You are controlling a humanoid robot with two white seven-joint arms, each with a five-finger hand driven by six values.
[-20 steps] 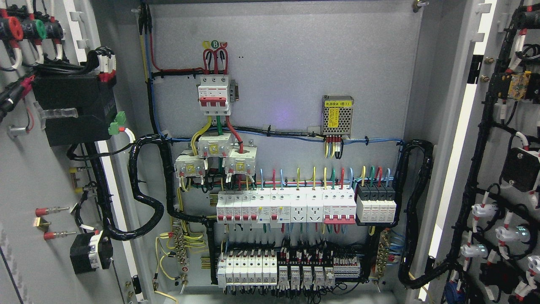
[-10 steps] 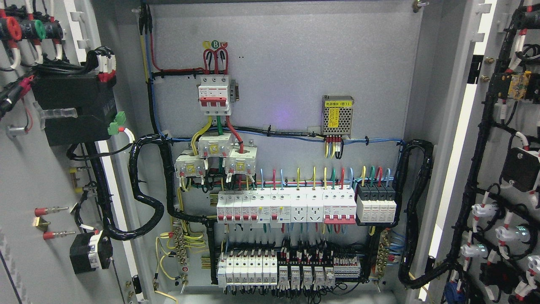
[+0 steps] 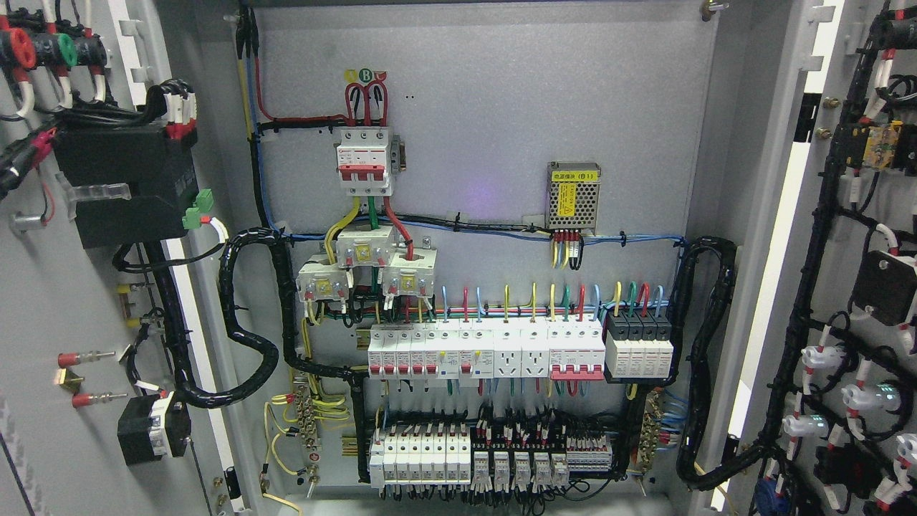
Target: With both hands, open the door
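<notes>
Looking straight into the cabinet, you see both doors already swung wide: the left door [image 3: 64, 301] fills the picture's left edge with its inner face turned toward you, and the right door [image 3: 860, 287] does the same along the right edge. Between them the back panel [image 3: 501, 107] stands fully exposed, with the red-handled main breaker [image 3: 364, 161] up top, the small mesh-covered power supply [image 3: 573, 197] to its right, and a row of white breakers [image 3: 487, 351] lower down.

Neither robot hand shows anywhere in the head view, so you cannot tell whether the fingers are spread, curled or holding anything. No arm enters from the lower left or the lower right.

By the look of it, the opening itself is done or nearly so. If any further swing is wanted, what matters is that each door panel stands with its long axis upright and lies out to its own side, left door for the left arm, right door for the right, well apart from each other across the cabinet's width. Which hand is nearer to its door you cannot judge from here. Watch the black cable looms [image 3: 247, 315] draped from the left door into the cabinet; pushing that door wider could pull them taut.
</notes>
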